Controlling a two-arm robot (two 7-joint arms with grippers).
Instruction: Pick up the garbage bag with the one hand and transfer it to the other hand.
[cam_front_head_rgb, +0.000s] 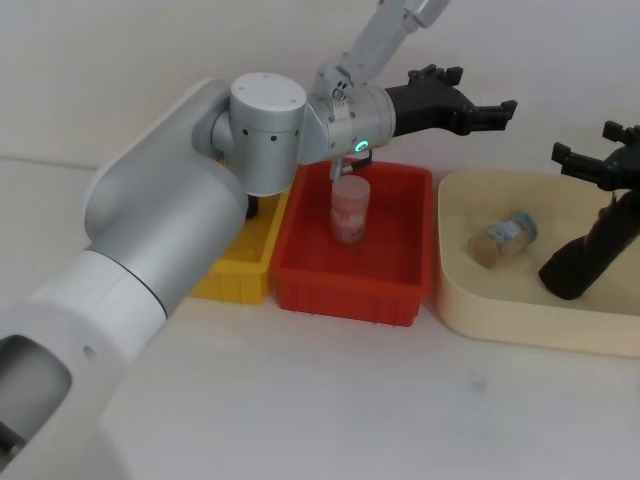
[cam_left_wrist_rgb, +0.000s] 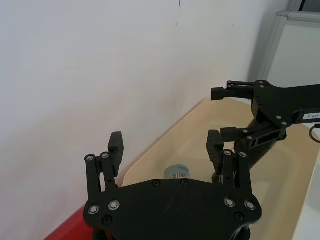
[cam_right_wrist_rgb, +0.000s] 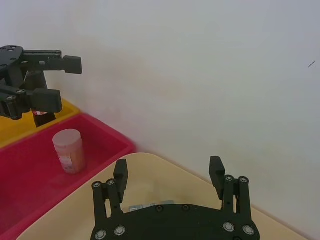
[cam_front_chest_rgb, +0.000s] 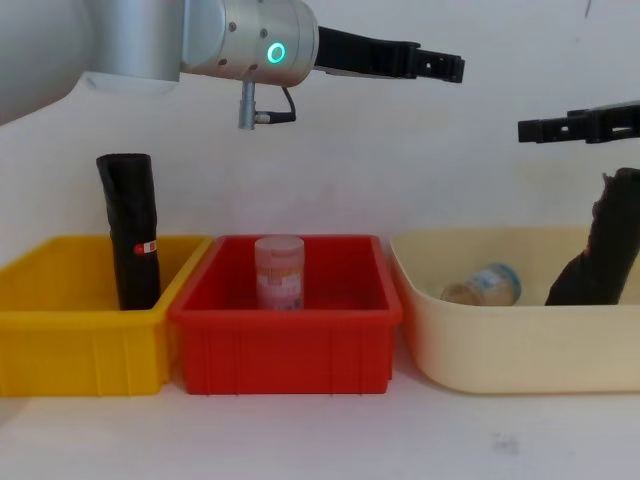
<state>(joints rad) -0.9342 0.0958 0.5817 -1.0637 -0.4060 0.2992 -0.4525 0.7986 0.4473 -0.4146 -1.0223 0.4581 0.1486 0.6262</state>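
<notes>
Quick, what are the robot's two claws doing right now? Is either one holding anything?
Left tool: open, holding nothing, up above the red bin.
Right tool: open, holding nothing, above the garbage bag leaning in the cream bin.

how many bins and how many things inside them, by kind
Plastic bins: 3 (yellow, red, cream)
Black plastic rolls: 2 (labelled slim roll; thick plain garbage bag)
Pink cylindrical container: 1
Small blue-capped jar on its side: 1
Total: 7
</notes>
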